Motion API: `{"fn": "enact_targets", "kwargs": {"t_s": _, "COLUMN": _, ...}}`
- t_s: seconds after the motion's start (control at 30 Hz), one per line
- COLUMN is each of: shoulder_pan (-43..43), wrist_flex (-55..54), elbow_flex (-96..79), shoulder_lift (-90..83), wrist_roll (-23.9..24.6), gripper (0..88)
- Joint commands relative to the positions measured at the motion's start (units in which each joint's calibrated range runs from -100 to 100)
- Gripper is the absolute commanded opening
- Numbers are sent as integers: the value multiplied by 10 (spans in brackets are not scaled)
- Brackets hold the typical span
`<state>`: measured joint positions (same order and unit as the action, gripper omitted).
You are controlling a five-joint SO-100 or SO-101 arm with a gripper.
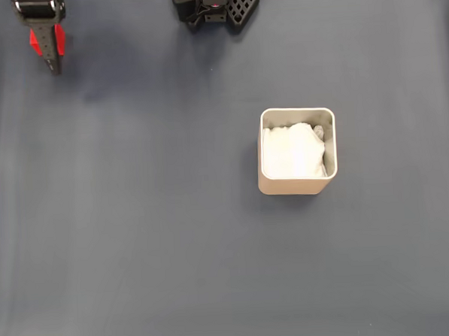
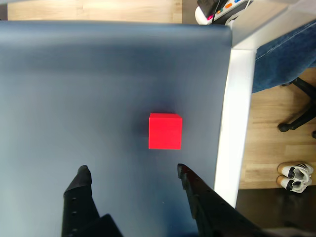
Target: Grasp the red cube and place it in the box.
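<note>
**Operator:** Currently I have the gripper (image 2: 132,170) spread wide and holding nothing. In the wrist view both fingertips show at the bottom of the frame, one at lower left and one at lower centre-right, with bare mat between them.

**Observer:** Where is the red cube (image 2: 165,131) relative to the claw?

**Operator:** It sits on the dark mat (image 2: 98,89) ahead of the fingertips, up-frame in the wrist view, and offset toward the right-hand finger (image 2: 185,174) rather than centred in the gap. It touches neither finger. Its faces look roughly square to the frame, so it has no long axis to align to. It lies near the white table edge (image 2: 232,118) on the right of that view.

**Observer:** What does the next move turn on?

**Operator:** In my judgement, on shifting the claw rightward in the wrist view to centre the cube between the fingers, then advancing and lowering before closing.

**Observer:** And the box (image 1: 297,181)?

**Operator:** In the fixed view it stands right of centre on the mat, well apart from the gripper (image 1: 51,43) at the top left corner. White padding (image 1: 291,153) fills it.

**Observer:** Count, please.

**Operator:** One red cube, one box, one arm with one gripper. A black base unit (image 1: 216,6) sits at the top edge. A person's leg in jeans (image 2: 284,52) and a pair of shoes (image 2: 296,177) show beyond the table.
</note>
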<state>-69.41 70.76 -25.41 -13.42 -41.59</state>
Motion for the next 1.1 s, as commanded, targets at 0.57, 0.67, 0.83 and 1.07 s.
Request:
{"fn": "enact_targets", "kwargs": {"t_s": 0.57, "shoulder_pan": -16, "wrist_flex": -46, "elbow_flex": 109, "shoulder_lift": 75, "wrist_roll": -7, "gripper": 436}}
{"fn": "enact_targets", "kwargs": {"t_s": 0.67, "shoulder_pan": -21, "wrist_flex": -48, "elbow_flex": 109, "shoulder_lift": 76, "wrist_roll": -13, "gripper": 436}}
{"fn": "enact_targets", "kwargs": {"t_s": 0.83, "shoulder_pan": -38, "wrist_flex": -75, "elbow_flex": 104, "shoulder_lift": 85, "wrist_roll": -27, "gripper": 437}}
{"fn": "enact_targets", "kwargs": {"t_s": 1.07, "shoulder_pan": -52, "wrist_flex": -83, "elbow_flex": 101, "shoulder_lift": 95, "wrist_roll": -36, "gripper": 437}}
